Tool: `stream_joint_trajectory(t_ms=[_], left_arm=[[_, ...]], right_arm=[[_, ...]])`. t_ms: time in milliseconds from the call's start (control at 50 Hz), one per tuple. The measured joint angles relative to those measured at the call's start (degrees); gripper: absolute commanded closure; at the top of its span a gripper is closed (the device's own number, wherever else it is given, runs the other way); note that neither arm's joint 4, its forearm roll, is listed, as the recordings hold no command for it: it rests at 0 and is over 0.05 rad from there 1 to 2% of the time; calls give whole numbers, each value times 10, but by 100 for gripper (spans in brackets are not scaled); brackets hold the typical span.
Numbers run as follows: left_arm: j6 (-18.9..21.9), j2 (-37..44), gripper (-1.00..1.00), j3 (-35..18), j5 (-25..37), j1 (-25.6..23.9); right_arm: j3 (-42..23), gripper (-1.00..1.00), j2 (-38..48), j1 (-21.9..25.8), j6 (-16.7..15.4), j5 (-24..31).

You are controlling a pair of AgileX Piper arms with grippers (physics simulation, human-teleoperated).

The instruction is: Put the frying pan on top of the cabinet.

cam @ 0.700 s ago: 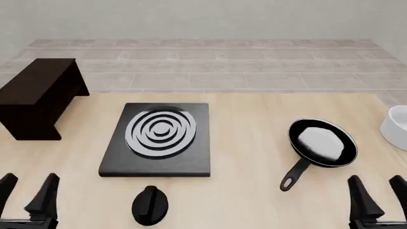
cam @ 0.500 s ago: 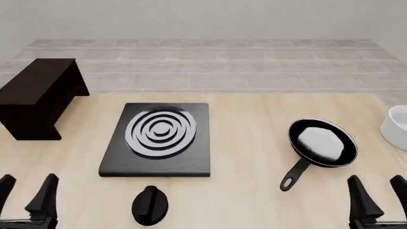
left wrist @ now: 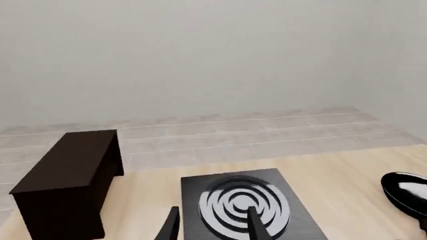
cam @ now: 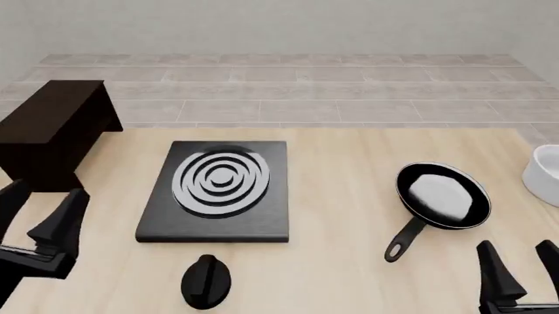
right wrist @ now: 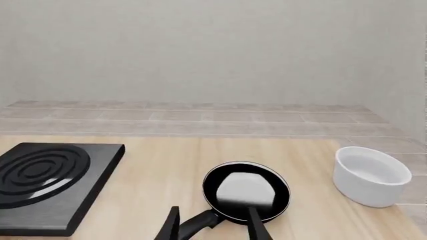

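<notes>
The frying pan [cam: 442, 195] lies on the worktop [cam: 341, 261] toward the right, handle pointing at the near edge, apart from both arms. From the left: the left gripper [cam: 39, 219], jaws spread wide and empty, hovers just in front of the dark cabinet [cam: 52, 131] at the far left; then the stove plate [cam: 218, 190] with a black knob [cam: 205, 281] near it. Past the pan, the right gripper [cam: 517, 278] has its jaws wide and empty near the front edge, and a white bowl [cam: 543, 173] sits at the right edge.

frying pan [cam: 442, 194]: open table all round | cabinet [cam: 54, 131] top: bare | between them: stove plate [cam: 219, 188], low
</notes>
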Motion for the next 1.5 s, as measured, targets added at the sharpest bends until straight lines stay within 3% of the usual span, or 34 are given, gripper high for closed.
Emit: stream_joint_trajectory(t_ms=[380,640,1060,1500], left_arm=[[-22,258,-100,-196,-10,-164],[-36,405,-100,-303,-5,-251],[-21,612,-100,-460,31,-329],[-31,747,-100,-578,66,-373]], right_arm=[[0,-100,0,-1,5,-1],[1,-100,1,-1,6,-2],[1,-100,2,-1,6,-3],[1,-100,4,-1,10,-4]])
